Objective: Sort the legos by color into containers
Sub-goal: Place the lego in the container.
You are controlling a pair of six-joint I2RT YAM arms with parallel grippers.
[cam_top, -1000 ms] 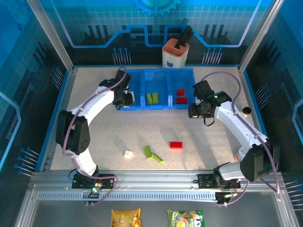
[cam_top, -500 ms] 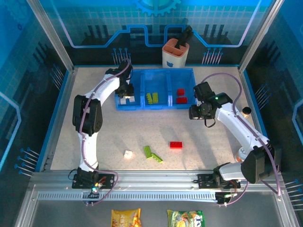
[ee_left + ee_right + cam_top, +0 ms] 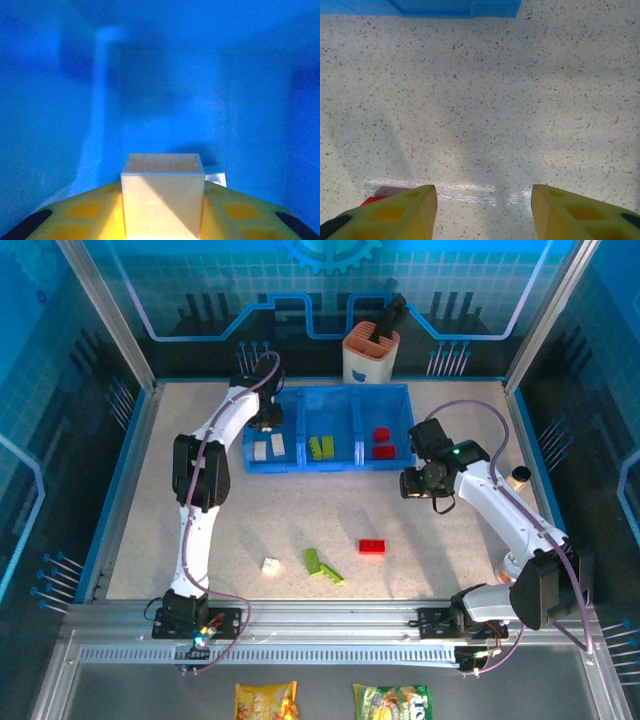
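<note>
Left wrist view has a white lego (image 3: 162, 197) clamped in the left tool (image 3: 263, 420), with blue tray plastic beyond it. From above, that tool hangs over the far end of the left compartment of the tray (image 3: 330, 468), where two white pieces (image 3: 268, 448) already lie. Over the last second the left arm has straightened, carrying the tool from the compartment's near end to its far end, so a drop looks close. The right tool (image 3: 420, 483), fingers apart and empty, has eased toward the red lego (image 3: 372, 547) on the counter (image 3: 450, 550).
</note>
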